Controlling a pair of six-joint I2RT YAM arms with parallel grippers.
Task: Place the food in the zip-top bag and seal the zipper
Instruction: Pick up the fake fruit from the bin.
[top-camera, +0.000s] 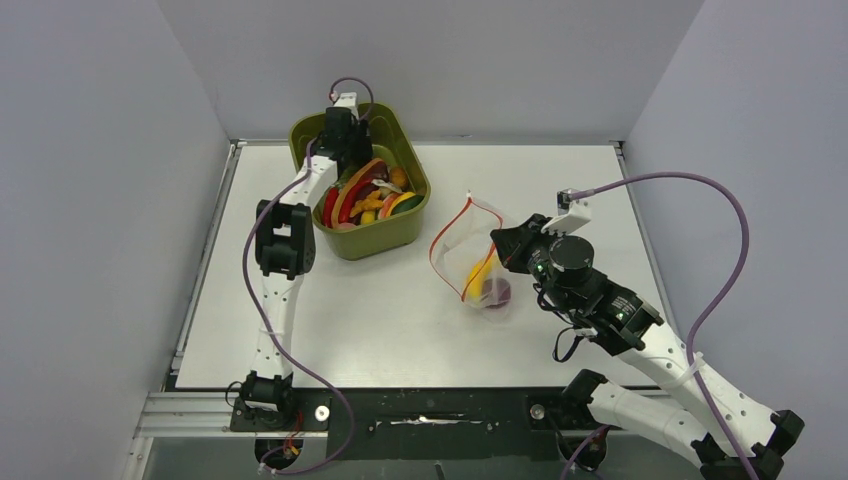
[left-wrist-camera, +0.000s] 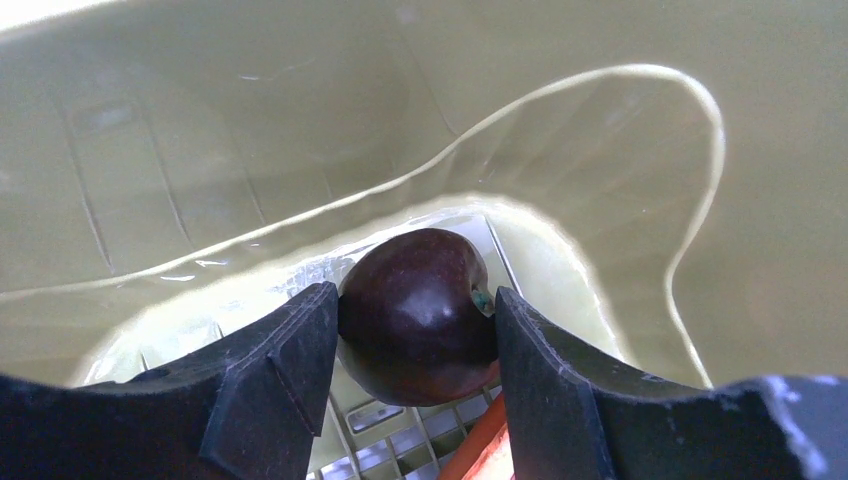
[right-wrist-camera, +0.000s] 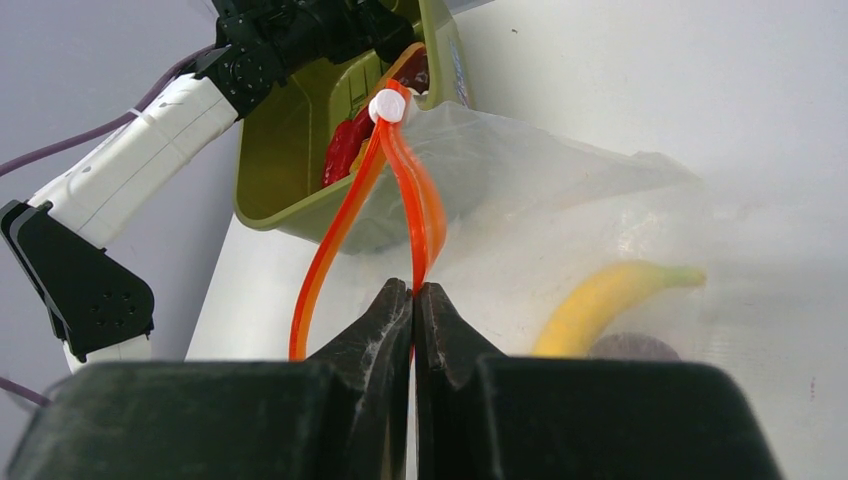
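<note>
My left gripper (left-wrist-camera: 416, 325) is down inside the olive-green bin (top-camera: 400, 232), shut on a dark round fruit (left-wrist-camera: 420, 312); from above the arm (top-camera: 340, 135) hides it. More toy food (top-camera: 368, 198) fills the bin. The clear zip-top bag (top-camera: 478, 255) lies mid-table with its mouth open. A yellow banana (right-wrist-camera: 600, 300) and a purple piece (top-camera: 496, 291) lie inside it. My right gripper (right-wrist-camera: 413, 295) is shut on one side of the red-orange zipper strip (right-wrist-camera: 412, 215) and holds that edge up; the other side (right-wrist-camera: 325, 255) bows away to the left.
The bin's grid floor (left-wrist-camera: 400, 445) and an orange piece (left-wrist-camera: 485, 445) show under the held fruit. Grey walls stand on both sides and at the back. The left arm's elbow (top-camera: 283, 240) hangs beside the bin.
</note>
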